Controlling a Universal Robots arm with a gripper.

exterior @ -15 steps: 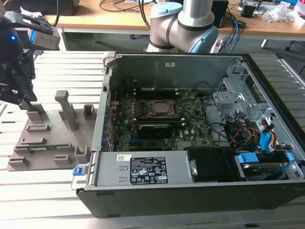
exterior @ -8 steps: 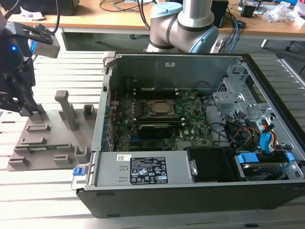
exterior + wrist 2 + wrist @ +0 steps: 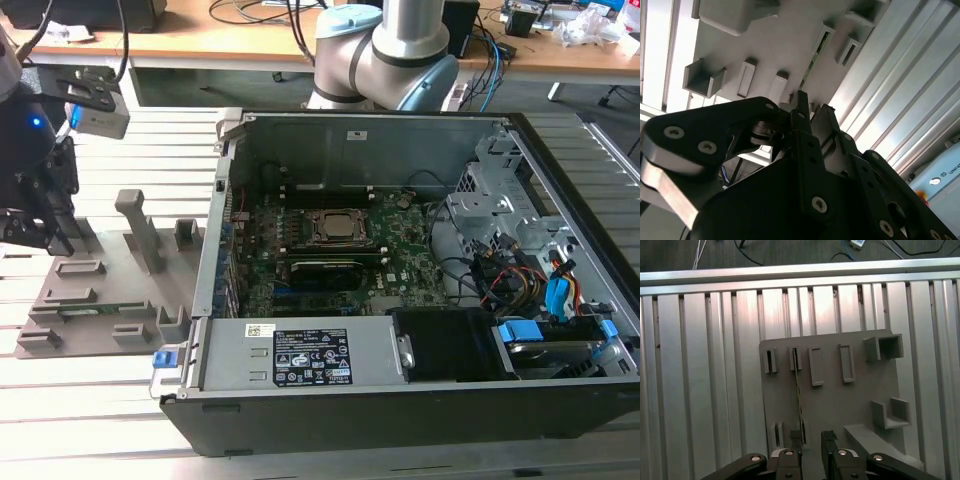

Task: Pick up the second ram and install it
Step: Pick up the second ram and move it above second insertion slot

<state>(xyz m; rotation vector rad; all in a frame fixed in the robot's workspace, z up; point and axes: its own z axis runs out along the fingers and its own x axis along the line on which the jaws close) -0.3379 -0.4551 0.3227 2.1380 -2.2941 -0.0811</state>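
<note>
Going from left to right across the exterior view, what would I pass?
Black robot gripper → grey slotted plastic holder → open black computer case with a green circuit board inside → blue cables.

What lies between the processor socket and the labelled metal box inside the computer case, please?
In the exterior view, a black card lies between the socket and the metal box, crosswise on the green board.
</note>
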